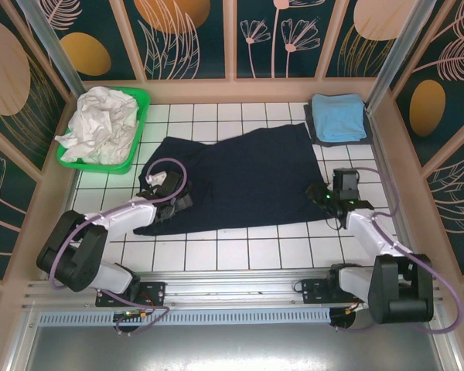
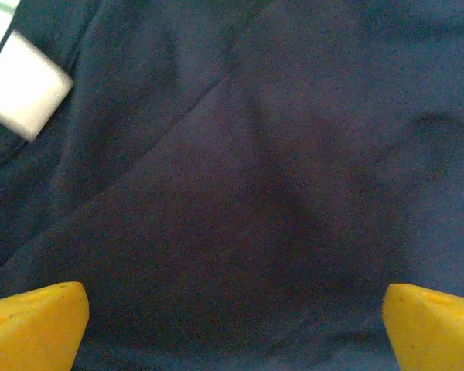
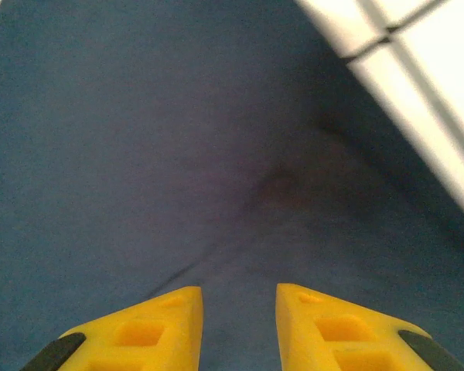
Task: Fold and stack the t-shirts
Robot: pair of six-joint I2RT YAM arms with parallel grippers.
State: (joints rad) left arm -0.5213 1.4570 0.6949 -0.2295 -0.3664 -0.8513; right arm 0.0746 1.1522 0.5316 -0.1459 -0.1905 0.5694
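Top external view: one large navy t-shirt (image 1: 240,182), spread flat on the white tiled table (image 1: 216,251), centre, its left edge rumpled. One light blue t-shirt (image 1: 339,117), folded, far right corner, lying on a darker grey piece. White t-shirts (image 1: 100,124), crumpled, heaped in a green basket (image 1: 143,116), far left. Left gripper (image 1: 174,202) over the navy shirt's near left part; in the left wrist view its yellow fingers (image 2: 39,321) stand wide apart above creased navy cloth, white tile (image 2: 23,93) to the far left. Right gripper (image 1: 325,197) at the shirt's right edge; in the right wrist view its jaws sit narrowly apart over the cloth, and a pinch on it cannot be told.
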